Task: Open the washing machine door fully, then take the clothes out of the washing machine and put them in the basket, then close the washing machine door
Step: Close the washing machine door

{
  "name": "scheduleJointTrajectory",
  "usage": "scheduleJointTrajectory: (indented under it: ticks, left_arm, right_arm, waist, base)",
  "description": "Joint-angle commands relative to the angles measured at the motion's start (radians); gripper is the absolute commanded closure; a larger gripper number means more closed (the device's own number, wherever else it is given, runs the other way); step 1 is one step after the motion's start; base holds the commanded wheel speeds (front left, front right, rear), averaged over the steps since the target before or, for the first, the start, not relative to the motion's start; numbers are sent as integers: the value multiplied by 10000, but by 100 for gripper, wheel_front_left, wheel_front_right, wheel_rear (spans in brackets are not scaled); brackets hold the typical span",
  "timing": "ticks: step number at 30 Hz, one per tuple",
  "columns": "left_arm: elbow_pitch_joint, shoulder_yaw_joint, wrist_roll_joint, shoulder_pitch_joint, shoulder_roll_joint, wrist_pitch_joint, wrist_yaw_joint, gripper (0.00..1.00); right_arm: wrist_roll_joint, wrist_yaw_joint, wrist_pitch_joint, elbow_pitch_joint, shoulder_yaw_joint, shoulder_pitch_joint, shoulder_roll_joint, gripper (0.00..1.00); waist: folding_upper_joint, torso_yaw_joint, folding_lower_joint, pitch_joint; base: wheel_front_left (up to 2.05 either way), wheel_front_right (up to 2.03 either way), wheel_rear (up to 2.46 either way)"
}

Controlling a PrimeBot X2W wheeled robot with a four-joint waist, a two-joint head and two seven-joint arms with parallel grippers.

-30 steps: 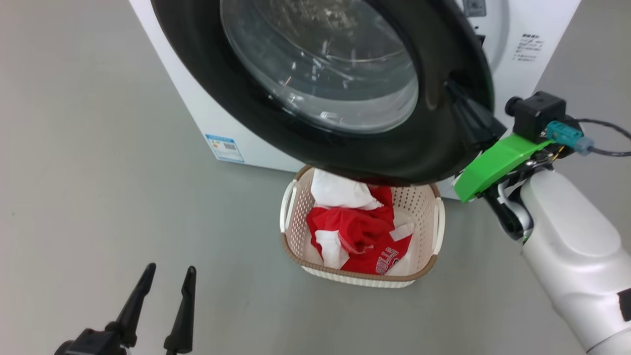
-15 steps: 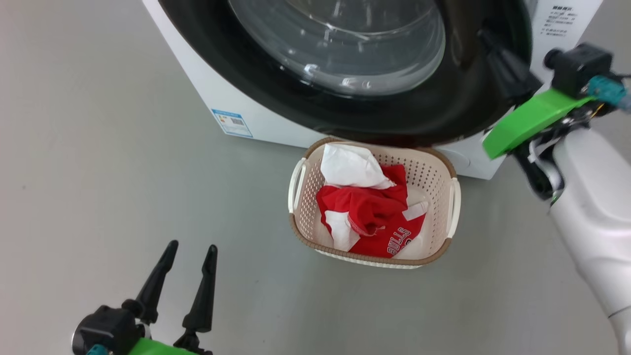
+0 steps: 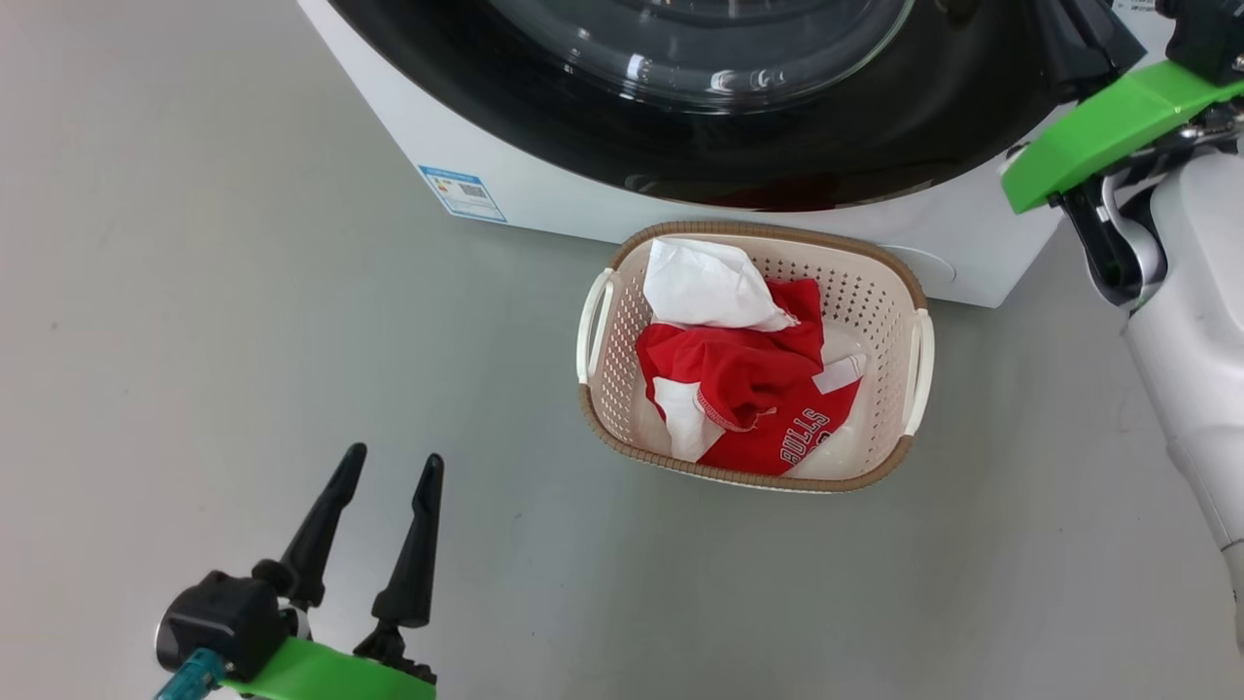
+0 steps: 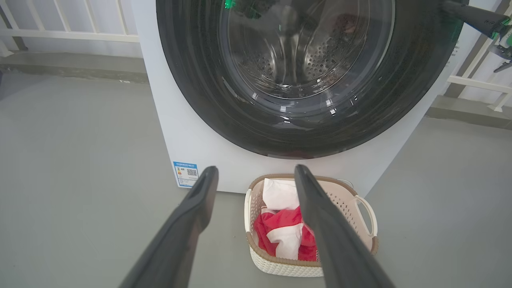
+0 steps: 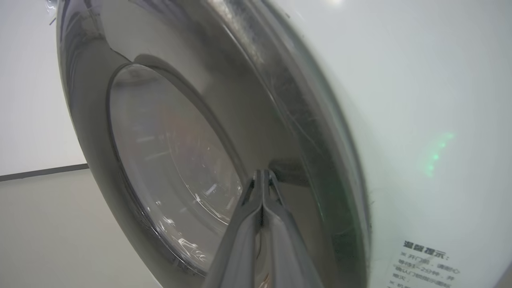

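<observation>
Left tool [image 3: 396,454]: spread wide, gripping nothing, above the floor's [image 3: 243,292] near left part.
Floor: plain grey.
Basket [image 3: 768,230]: on the floor just before the machine's front, below the door's lower rim.
Contents: red clothes [image 3: 748,374] with white lettering, a white cloth piece topmost at the far end.
Washing machine [image 3: 544,194]: white, with a blue sticker [image 3: 464,192] at its lower left corner.
Washing machine door [image 3: 583,126]: close against the front; latched or not, could not tell.
Right tool [image 5: 262,172]: fingers pressed together, empty, tips at the door's right rim.
Room: a white railing [image 4: 80,36] stood behind.

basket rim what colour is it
Brown, woven-look rim on the cream perforated plastic basket; clearest in head view.
</observation>
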State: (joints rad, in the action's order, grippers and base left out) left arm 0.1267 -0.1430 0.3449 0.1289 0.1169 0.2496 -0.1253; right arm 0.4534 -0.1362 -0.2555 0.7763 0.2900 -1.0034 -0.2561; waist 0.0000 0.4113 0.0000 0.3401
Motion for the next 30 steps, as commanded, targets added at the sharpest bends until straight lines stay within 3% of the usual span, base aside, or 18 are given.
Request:
scheduleJointTrajectory:
  ticks: [1, 15, 16, 18, 20, 21, 30]
  left_arm:
    - [-174, 283, 75, 293, 310, 122, -54, 0]
    - [67, 19, 70, 444, 427, 122, -54, 0]
    - [103, 11, 71, 440, 441, 122, -54, 0]
    - [151, 15, 73, 446, 447, 122, -54, 0]
    - [194, 20, 105, 432, 436, 122, -54, 0]
    - [244, 30, 176, 411, 416, 122, -54, 0]
    - [658, 134, 347, 342, 389, 122, -54, 0]
  right_arm:
    - [-100, 55, -63, -220, -199, -394, 51, 100]
    - [-167, 55, -63, -624, -590, -174, 259, 100]
    - [-175, 55, -63, -749, -621, -51, 276, 94]
    - [-214, 55, -63, -1075, -713, 231, 323, 57]
    - [-352, 55, -63, -1500, -815, 579, 397, 5]
    - [-432, 55, -63, -1704, -908, 782, 460, 0]
    - [-881, 55, -63, -2935, -689, 2430, 1052, 0]
  waist:
    - [0, 3, 0, 24]
    - [0, -141, 0, -82]
    - [0, -186, 0, -126]
    - [0, -299, 0, -229]
    - [0, -459, 0, -357]
    - [0, -564, 0, -424]
    - [0, -1688, 0, -1123]
  base:
    - [0, 0, 0]
    - [0, 0, 0]
    - [0, 0, 0]
    - [0, 0, 0]
    - [0, 0, 0]
    - [0, 0, 0]
    - [0, 0, 0]
